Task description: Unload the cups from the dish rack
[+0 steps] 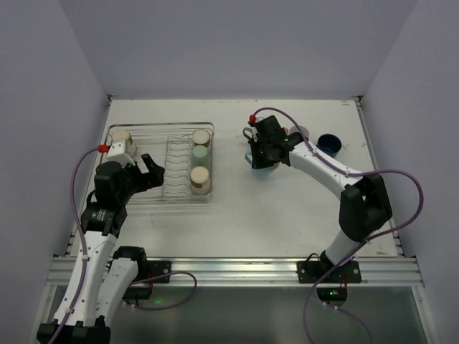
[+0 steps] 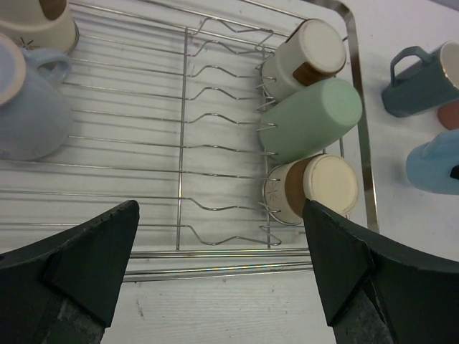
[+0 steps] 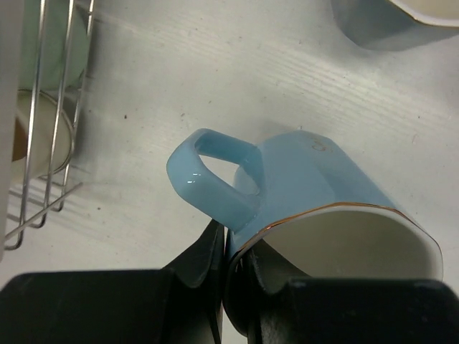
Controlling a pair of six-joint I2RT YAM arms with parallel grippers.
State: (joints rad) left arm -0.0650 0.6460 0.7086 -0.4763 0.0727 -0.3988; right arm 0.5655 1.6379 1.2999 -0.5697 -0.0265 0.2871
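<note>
The silver wire dish rack (image 1: 154, 193) lies at the left of the table. On its right side lie a beige tumbler (image 2: 305, 57), a pale green tumbler (image 2: 312, 118) and another beige tumbler (image 2: 312, 188). A pale blue mug (image 2: 29, 100) and a beige cup (image 2: 39, 21) sit at its left end. My left gripper (image 1: 153, 170) is open and empty over the rack's near edge (image 2: 219, 208). My right gripper (image 3: 229, 247) is shut on the rim of a light blue mug (image 3: 315, 179), low over the table right of the rack, and it also shows in the top view (image 1: 259, 163).
A grey-teal mug (image 2: 423, 79) and a salmon pink mug (image 2: 450, 115) stand on the table right of the rack, beyond the held mug. A navy mug (image 1: 330, 143) stands farther right. White walls close in the table on three sides.
</note>
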